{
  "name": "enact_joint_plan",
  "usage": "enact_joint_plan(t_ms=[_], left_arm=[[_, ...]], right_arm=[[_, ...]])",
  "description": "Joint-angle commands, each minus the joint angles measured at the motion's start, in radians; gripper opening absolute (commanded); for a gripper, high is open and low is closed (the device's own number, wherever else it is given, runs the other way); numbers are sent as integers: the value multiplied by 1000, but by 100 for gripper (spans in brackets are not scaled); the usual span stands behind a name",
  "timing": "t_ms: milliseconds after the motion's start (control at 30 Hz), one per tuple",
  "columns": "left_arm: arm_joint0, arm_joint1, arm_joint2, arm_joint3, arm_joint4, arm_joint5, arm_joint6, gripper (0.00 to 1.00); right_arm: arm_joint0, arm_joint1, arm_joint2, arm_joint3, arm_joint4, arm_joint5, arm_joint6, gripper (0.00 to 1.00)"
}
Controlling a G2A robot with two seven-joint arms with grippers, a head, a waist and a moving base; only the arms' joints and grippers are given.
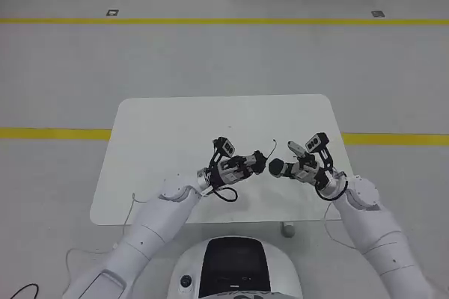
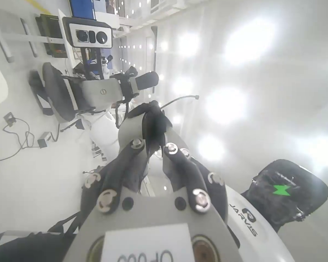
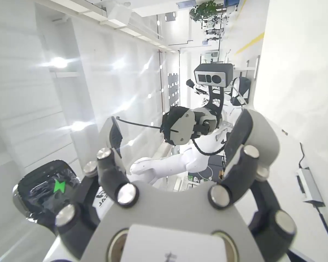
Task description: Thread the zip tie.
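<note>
Left end effector [image 2: 153, 110] was clamped shut on one end of the black zip tie [image 2: 177, 100], held in the air above the white table [image 1: 157, 142]. The strap's free length curved away from my fingertips. Right end effector [image 1: 278, 167] faced the left one, close by, jaws spread wide, gripping nothing. Could not tell whether the strap's far end touched it.

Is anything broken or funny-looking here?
Nothing looks broken or spilled. The zip tie just sticks out, a little curved, from the shut left end effector above the table, and the open right end effector faces it.
</note>
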Motion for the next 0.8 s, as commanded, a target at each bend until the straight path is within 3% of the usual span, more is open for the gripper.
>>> enact_joint_plan(t_ms=[0,267,500,600,767], left_arm=[[7,0,1,-13,-4,2,11,0],[5,2,-3,-18,-22,0,-24,0],[10,2,1,-25,-22,8,-11,0],[20,1,12,-44,-38,27,-12,0],[16,-3,23,-33,-65,27,-22,0]], right_arm=[[3,-2,-2,3,51,24,28,100],[45,-16,-28,78,190,78,202,100],[47,-16,-28,81,189,77,204,100],[35,-19,-30,59,207,92,176,100],[36,-26,-35,75,266,124,212,100]])
